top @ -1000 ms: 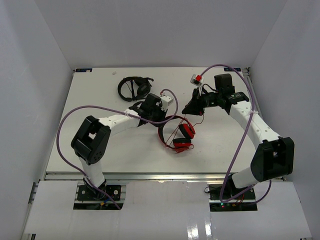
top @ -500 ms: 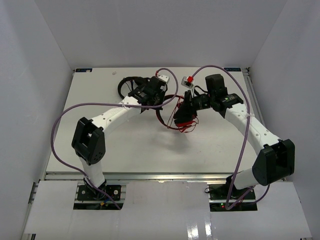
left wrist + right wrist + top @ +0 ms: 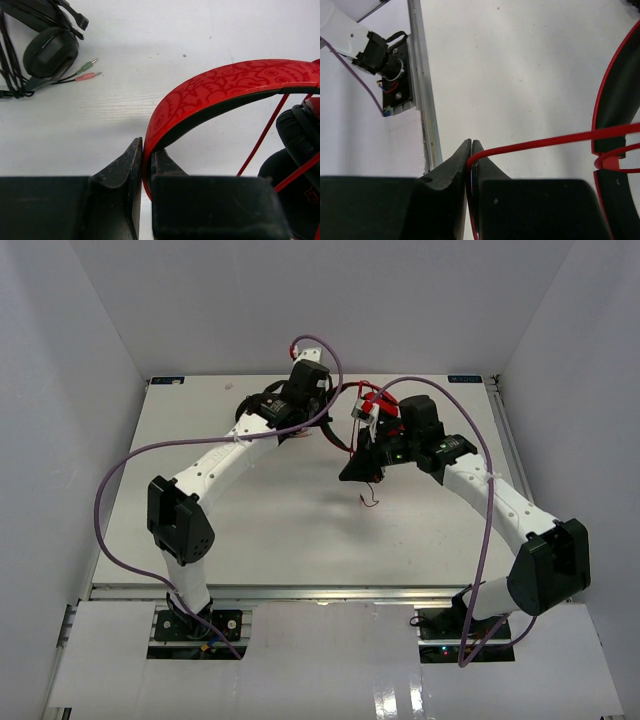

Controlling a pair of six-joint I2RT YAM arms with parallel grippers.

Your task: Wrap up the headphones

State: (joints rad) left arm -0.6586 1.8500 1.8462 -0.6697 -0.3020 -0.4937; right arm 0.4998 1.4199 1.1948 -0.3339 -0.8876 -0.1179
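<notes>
The red headphones (image 3: 372, 403) are held up over the far middle of the table. My left gripper (image 3: 146, 155) is shut on the red headband (image 3: 225, 85), whose inside is black. A black ear pad (image 3: 300, 130) shows at the right edge of the left wrist view. In the top view the left gripper (image 3: 325, 408) is just left of the headphones. My right gripper (image 3: 471, 150) is shut on the thin red cable (image 3: 545, 142), which runs right to the headband (image 3: 615, 100). In the top view the right gripper (image 3: 362, 470) is below the headphones and the cable end (image 3: 370, 500) dangles under it.
All-black headphones (image 3: 50, 50) with green and pink jack plugs (image 3: 87, 75) lie on the table left of the middle, mostly under my left arm in the top view (image 3: 250, 410). The table's metal edge rail (image 3: 422, 100) and an arm base (image 3: 382, 60) show in the right wrist view.
</notes>
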